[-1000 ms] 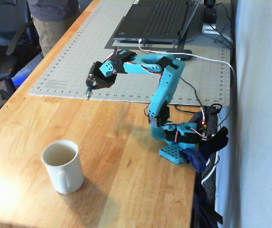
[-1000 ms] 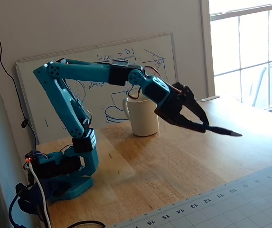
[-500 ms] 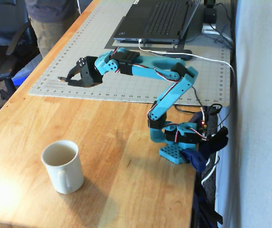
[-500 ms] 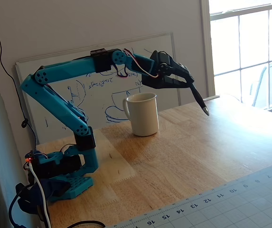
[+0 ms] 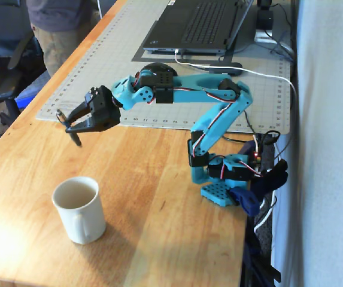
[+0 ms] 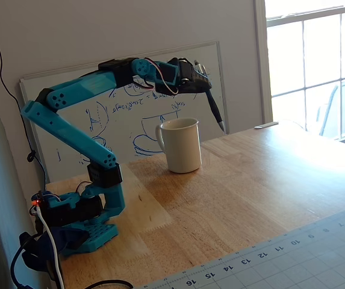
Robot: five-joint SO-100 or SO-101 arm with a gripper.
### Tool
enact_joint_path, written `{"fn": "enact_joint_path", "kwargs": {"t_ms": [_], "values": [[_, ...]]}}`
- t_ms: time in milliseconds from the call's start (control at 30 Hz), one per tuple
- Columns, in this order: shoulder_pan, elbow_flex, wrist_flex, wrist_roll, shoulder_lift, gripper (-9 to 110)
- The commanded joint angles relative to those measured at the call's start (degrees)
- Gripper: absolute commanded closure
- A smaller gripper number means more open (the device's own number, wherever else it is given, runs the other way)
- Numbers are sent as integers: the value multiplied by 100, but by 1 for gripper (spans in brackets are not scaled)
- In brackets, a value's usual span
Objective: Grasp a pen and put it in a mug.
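The cream-white mug point(image 5: 78, 209) stands on the wooden table near its front edge; it also shows in the other fixed view point(image 6: 181, 144), handle to the left. The blue arm is stretched out, and my gripper point(image 5: 69, 122) is shut on the dark pen point(image 5: 67, 127). In the other fixed view my gripper point(image 6: 203, 81) holds the pen point(image 6: 214, 108) hanging tip down, above the table and to the right of the mug's rim. The pen is clear of the mug and of the table.
A grey cutting mat point(image 5: 111, 54) with a laptop point(image 5: 198, 27) lies beyond the arm. The arm's base point(image 5: 225, 179) is clamped at the table's right edge. A whiteboard point(image 6: 130, 102) leans on the wall behind the mug. A person point(image 5: 57, 24) stands at the far left.
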Motion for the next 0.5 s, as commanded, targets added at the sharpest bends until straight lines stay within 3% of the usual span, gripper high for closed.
{"fn": "enact_joint_path", "kwargs": {"t_ms": [0, 467], "values": [[-396, -281, -53, 413, 589, 100], [-1872, -185, -53, 1450, 1002, 100]]}}
